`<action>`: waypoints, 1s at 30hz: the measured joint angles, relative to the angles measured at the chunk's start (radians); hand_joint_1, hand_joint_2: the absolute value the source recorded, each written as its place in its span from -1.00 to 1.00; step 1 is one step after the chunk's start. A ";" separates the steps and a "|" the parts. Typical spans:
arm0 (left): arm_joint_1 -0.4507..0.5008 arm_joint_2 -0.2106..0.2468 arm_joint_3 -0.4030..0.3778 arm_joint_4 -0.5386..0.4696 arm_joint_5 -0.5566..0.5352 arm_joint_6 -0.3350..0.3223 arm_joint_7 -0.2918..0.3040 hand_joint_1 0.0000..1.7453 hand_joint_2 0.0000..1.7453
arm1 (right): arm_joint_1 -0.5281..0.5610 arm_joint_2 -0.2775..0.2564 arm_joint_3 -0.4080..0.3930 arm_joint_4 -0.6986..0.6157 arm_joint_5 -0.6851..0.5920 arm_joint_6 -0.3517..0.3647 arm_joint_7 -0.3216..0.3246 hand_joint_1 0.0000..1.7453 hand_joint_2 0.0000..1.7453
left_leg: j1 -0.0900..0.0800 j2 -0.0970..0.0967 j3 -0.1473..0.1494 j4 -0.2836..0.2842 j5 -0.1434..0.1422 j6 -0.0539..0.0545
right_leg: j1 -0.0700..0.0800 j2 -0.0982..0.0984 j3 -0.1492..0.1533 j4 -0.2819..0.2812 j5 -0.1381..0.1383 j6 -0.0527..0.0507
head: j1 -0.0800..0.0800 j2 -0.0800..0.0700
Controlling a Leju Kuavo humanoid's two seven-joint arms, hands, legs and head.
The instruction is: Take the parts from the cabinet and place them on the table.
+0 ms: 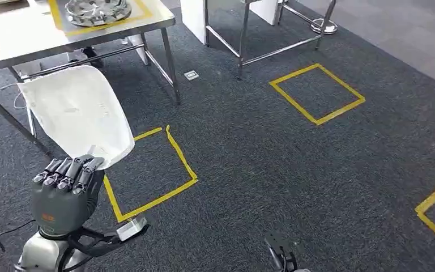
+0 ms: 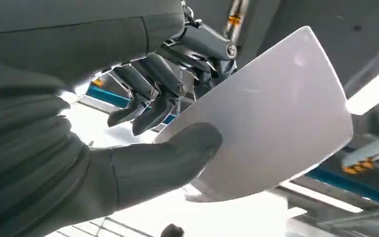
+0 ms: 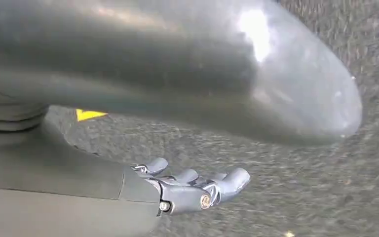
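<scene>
left hand (image 1: pixel 65 190) grips curved white plastic panel (image 1: pixel 79 113): thumb (image 2: pixel 177 153) on one face, dark fingers (image 2: pixel 153 94) behind, panel raised over carpet near steel table (image 1: pixel 119 31) corner | right hand (image 3: pixel 192 185): fingers apart, holding nothing

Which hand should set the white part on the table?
Left. The left hand already grips the white part and is raised toward the table. The right hand hangs low over the carpet, holding nothing.
</scene>
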 joint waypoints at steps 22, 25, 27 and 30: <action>-0.040 0.019 -0.017 0.055 0.007 -0.159 0.035 1.00 1.00 | -0.010 -0.006 0.000 0.000 -0.006 0.014 0.013 -1.00 -1.00 | 0.004 0.047 -0.015 0.040 0.002 -0.058 | -0.001 -0.080 0.053 -0.157 0.109 -0.042 | -0.012 0.000; -0.058 0.018 -0.024 0.056 0.039 -0.108 0.017 1.00 1.00 | -0.012 -0.007 0.000 0.000 -0.014 0.013 0.012 -1.00 -1.00 | -0.008 0.050 -0.008 0.016 -0.008 -0.032 | 0.009 -0.107 0.057 -0.157 0.103 -0.025 | -0.009 0.000; -0.061 0.019 -0.026 0.056 0.050 -0.096 0.011 1.00 1.00 | -0.015 -0.006 0.000 0.000 -0.015 0.012 0.011 -1.00 -1.00 | -0.008 0.024 -0.009 0.010 -0.005 -0.020 | 0.006 -0.129 0.066 -0.162 0.101 -0.013 | -0.010 0.000; -0.078 0.016 -0.031 0.056 0.057 -0.090 0.008 1.00 1.00 | -0.014 -0.007 0.000 0.000 -0.016 0.012 0.010 -1.00 -1.00 | 0.002 -0.004 -0.007 0.003 0.003 -0.003 | -0.002 -0.010 0.014 -0.047 0.026 0.000 | -0.002 0.000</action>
